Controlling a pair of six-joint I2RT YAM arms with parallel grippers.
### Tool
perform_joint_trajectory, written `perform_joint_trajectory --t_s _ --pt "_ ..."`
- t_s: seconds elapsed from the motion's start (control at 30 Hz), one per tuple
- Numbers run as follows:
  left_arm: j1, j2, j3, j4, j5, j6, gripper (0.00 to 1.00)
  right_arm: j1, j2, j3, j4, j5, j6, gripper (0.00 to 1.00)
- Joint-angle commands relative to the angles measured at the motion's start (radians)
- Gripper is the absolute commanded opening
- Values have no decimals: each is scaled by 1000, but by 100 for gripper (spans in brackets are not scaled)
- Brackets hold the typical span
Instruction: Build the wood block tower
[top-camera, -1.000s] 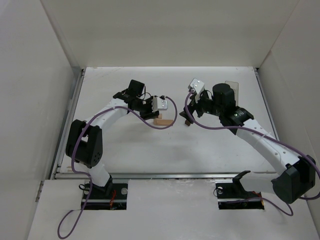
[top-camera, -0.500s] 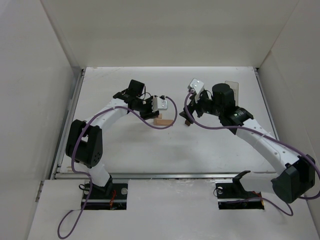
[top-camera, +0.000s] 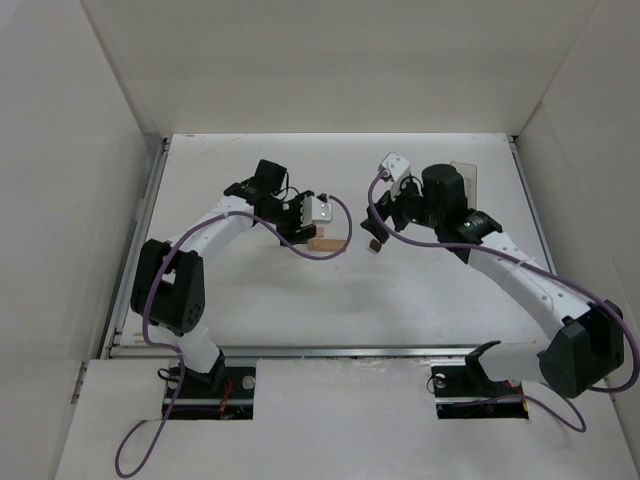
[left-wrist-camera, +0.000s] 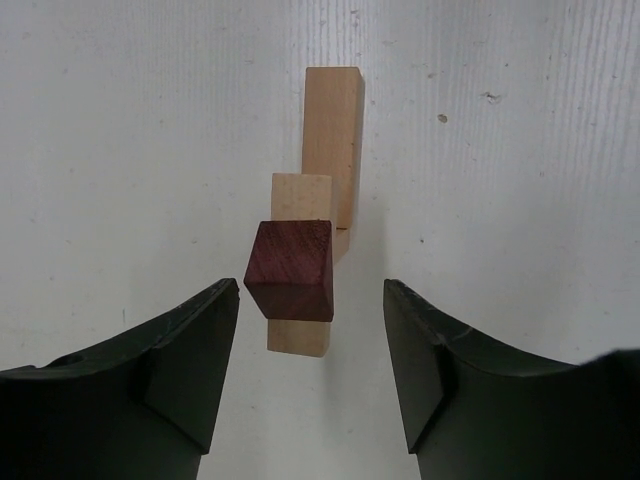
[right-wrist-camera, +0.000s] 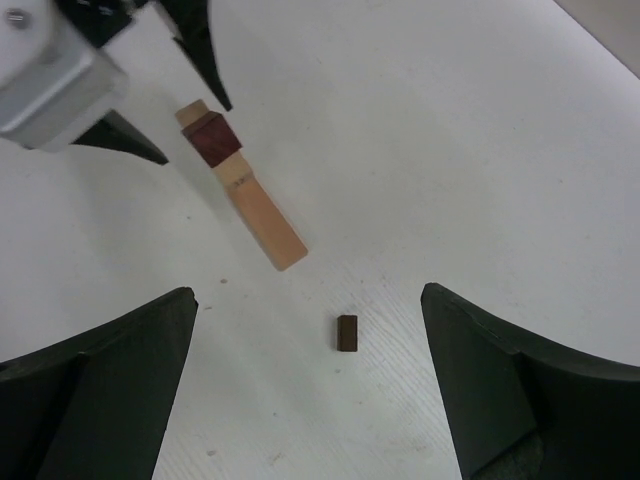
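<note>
The wood block tower stands mid-table: a long tan bar (left-wrist-camera: 332, 130) lies flat, a shorter tan block (left-wrist-camera: 300, 335) rests on it, and a dark reddish cube (left-wrist-camera: 290, 282) sits on top. My left gripper (left-wrist-camera: 312, 340) is open just above the stack, its jaws on either side of the cube with a gap on both sides. From above, the stack (top-camera: 328, 243) lies under the left gripper (top-camera: 312, 226). A small dark brown block (right-wrist-camera: 346, 333) lies alone on the table, below my open right gripper (right-wrist-camera: 308, 300), which holds nothing.
A clear plastic box (top-camera: 465, 176) stands at the back right, behind the right arm. White walls enclose the table (top-camera: 250, 290) on three sides. The two grippers hang close to each other near the middle; the left one (right-wrist-camera: 60, 80) shows in the right wrist view.
My left gripper's jaws have spread apart and let go of the reddish cube, which stays on the stack. The right gripper has come down slightly toward the small dark block.
</note>
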Motion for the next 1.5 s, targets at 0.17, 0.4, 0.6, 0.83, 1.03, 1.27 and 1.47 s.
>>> perform_joint_trajectory --t_s 0.17,0.4,0.6,0.83,1.03,1.27,1.47 --pt "13 -71 62 -52 83 20 64 -38 118 120 -74 231 164 91" --pt "13 -150 83 -99 101 -12 77 -20 201 134 -153 337 216 65" --pt "59 -336 41 -3 -6 -248 84 5 247 125 -217 392 207 53" --pt "81 -741 -309 466 -267 -694 100 35 391 138 -217 365 165 54" --pt "81 -852 -476 563 -500 -886 100 35 497 197 -228 354 139 55" --pt "81 -868 -527 560 -569 -926 100 35 520 197 -228 363 148 44" --pt "81 -892 -547 573 -559 -915 100 44 551 207 -219 372 167 41"
